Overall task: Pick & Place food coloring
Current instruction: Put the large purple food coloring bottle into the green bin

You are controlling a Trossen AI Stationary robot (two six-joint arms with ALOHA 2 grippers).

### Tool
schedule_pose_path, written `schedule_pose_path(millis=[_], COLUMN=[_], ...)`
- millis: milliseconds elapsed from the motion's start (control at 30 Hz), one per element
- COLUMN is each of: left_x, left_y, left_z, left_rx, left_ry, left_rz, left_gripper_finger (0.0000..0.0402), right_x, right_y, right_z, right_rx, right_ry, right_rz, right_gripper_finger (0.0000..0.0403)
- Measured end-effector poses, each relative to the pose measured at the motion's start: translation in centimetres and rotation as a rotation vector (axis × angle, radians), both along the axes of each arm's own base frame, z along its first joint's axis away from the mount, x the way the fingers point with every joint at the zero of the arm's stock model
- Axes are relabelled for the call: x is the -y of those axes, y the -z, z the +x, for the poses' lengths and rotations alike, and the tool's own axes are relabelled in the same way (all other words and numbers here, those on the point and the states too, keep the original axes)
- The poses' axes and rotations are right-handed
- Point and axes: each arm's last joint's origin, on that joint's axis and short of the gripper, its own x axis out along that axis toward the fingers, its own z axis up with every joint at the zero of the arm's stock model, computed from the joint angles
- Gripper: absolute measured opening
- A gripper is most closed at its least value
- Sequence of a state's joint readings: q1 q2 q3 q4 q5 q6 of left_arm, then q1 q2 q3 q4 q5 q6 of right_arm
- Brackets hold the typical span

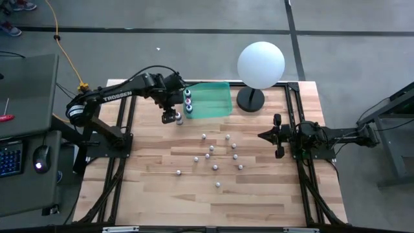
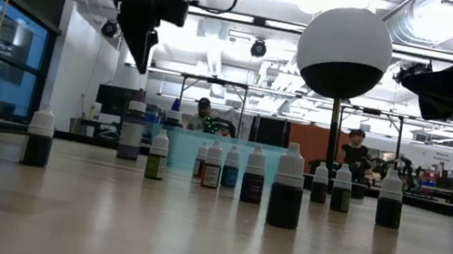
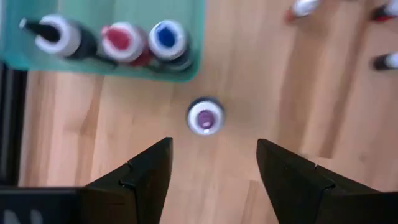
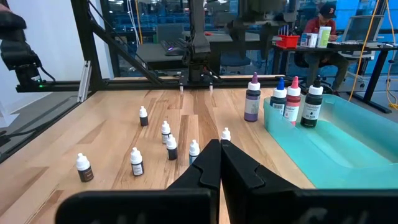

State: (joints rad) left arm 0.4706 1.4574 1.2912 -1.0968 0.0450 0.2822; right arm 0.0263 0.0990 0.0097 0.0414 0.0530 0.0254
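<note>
Food coloring bottles [image 1: 215, 157] scattered mid-table, three larger bottles [image 1: 188, 101] in the green tray's [image 1: 217, 97] corner at the far table edge, purple bottle [image 3: 205, 117] standing just outside it, left gripper [image 3: 211, 168] spread apart above it, right gripper [image 1: 279, 135] pressed together near the right edge.

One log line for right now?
left gripper: open above purple bottle | tray: three bottles | right gripper: shut, idle at right side

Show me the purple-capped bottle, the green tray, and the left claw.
Purple-capped bottle [image 3: 205, 117], left wrist view, on its cap top.
Green tray [image 1: 217, 107], high view, on its bare floor.
Left claw [image 3: 211, 165], left wrist view, midway between its open fingertips.
</note>
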Motion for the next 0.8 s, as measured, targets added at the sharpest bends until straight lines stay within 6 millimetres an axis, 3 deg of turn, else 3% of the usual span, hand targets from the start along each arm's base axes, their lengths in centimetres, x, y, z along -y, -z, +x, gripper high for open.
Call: schedule_pose_path(millis=[300,500,800], left_x=[-0.3,-0.4,-1.3], left_y=[1.0,1.1,4.2], left_z=[0.3,0.8,2.5], left_rx=[0.032,0.058,-0.039], left_ry=[-0.047,-0.050,-0.049], left_rz=[0.023,0.021,-0.032], left_gripper_finger=[0.0301,0.0305,0.0305], right_x=[0.0,0.0,0.0], right_y=[0.0,0.0,0.0], right_z=[0.0,0.0,0.0], right_rx=[0.000,0.000,0.000], right_ry=[0.000,0.000,0.000], right_rz=[0.000,0.000,0.000], right_gripper_finger=[0.0000,0.0000,0.0000])
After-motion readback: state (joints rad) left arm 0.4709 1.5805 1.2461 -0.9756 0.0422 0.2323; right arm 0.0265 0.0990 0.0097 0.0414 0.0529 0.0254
